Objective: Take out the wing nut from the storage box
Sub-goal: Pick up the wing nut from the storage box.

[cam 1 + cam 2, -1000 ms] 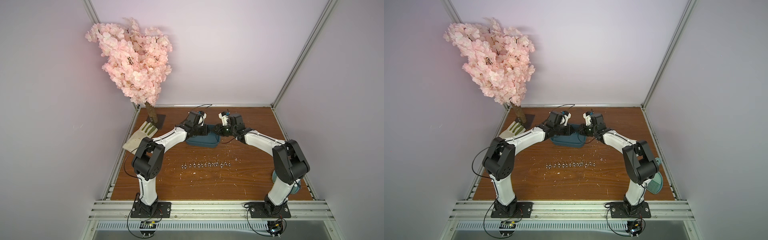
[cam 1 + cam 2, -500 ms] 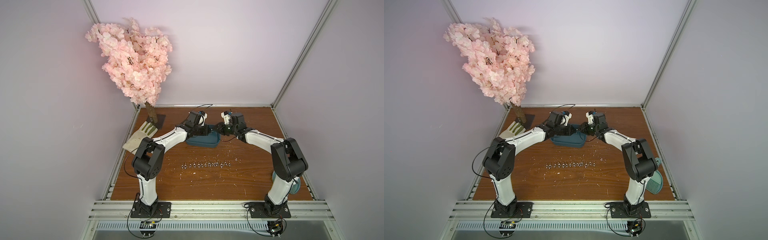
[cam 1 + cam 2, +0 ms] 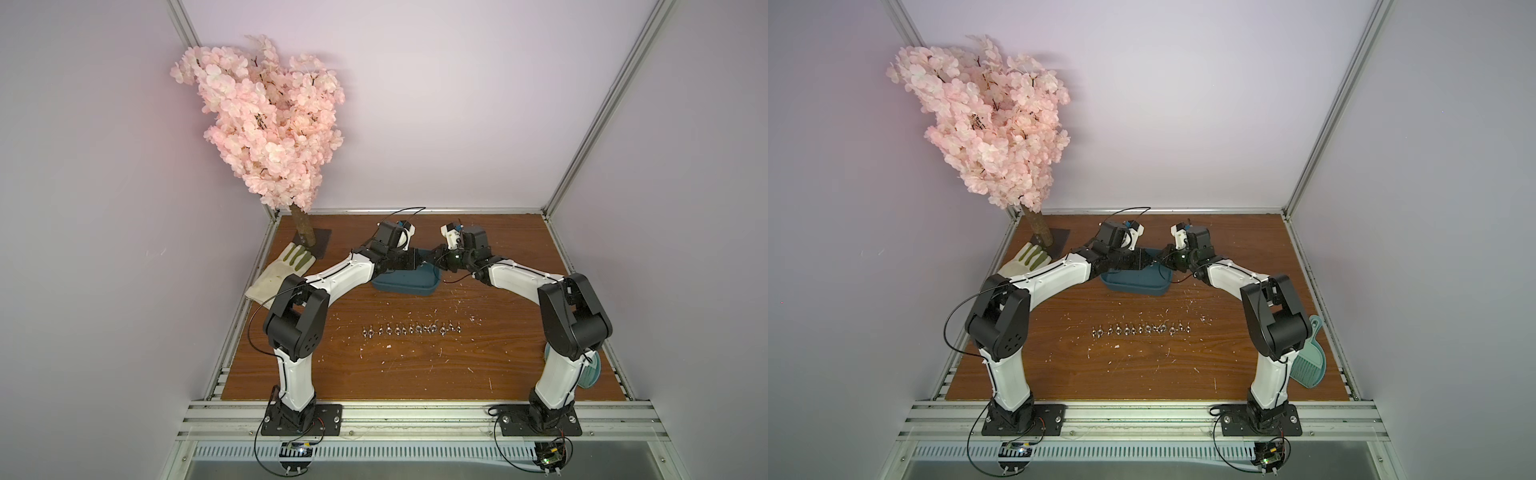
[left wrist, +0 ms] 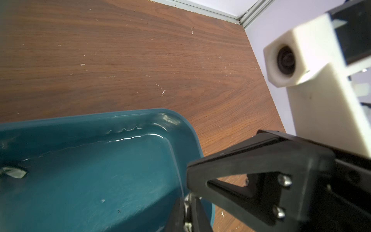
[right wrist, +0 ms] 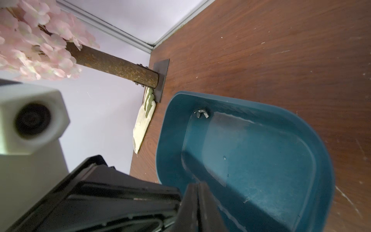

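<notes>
The dark teal storage box (image 3: 405, 282) (image 3: 1136, 284) lies at the back middle of the table. Both grippers meet tip to tip above its far right part. My left gripper (image 4: 189, 213) (image 3: 423, 262) is shut on a small silver wing nut (image 4: 187, 198), held over the box's right rim (image 4: 176, 160). My right gripper (image 5: 197, 186) (image 3: 435, 259) is shut with nothing seen between its jaws; one of its black fingers (image 4: 230, 166) touches or nearly touches the held nut. Another wing nut (image 5: 201, 113) (image 4: 13, 172) lies in the box's far left corner.
A row of several wing nuts (image 3: 411, 329) (image 3: 1142, 329) lies on the wooden table in front of the box. A pink blossom tree (image 3: 266, 120) on a dark base and a work glove (image 3: 278, 274) stand at the back left. A mint dustpan (image 3: 1308, 361) lies front right.
My right gripper's jaws have closed, and its tip has edged closer to the left gripper over the box. The left gripper holds still with its grip unchanged.
</notes>
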Tool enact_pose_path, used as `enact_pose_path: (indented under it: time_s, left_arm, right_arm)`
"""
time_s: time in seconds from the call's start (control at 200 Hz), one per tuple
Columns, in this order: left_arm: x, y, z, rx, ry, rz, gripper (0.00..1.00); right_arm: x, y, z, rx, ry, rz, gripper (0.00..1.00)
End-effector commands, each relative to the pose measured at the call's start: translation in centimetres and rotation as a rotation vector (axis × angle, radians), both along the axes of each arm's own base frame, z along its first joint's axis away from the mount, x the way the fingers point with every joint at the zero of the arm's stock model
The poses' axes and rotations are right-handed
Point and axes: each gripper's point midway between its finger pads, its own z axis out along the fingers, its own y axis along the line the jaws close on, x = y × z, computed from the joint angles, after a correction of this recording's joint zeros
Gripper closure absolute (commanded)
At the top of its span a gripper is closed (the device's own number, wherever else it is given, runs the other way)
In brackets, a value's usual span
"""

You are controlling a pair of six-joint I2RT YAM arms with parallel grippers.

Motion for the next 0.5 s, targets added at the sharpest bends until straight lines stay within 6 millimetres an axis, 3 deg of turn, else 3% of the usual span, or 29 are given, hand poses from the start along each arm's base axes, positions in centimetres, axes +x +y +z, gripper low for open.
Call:
enact_pose_path:
  time_s: [0.0, 0.38, 0.495]
  left_arm:
    - [-0.10, -1.02, 1.69, -0.033, -0.029, -0.022, 0.87]
    - [-0.05, -0.90, 1.54, -0.028, -0.028, -0.016, 0.88]
    - [-0.06, -0.89, 1.49, -0.027, -0.027, -0.015, 0.88]
  right_arm:
    - [-0.05, 0.84, 2.31, 0.056, -0.045, 0.032, 0.97]
    - [-0.07, 0.66, 2.13, 0.050, -0.037, 0.021, 1.00]
    - [-0.08, 0.40, 2.27, 0.053, -0.032, 0.006, 0.92]
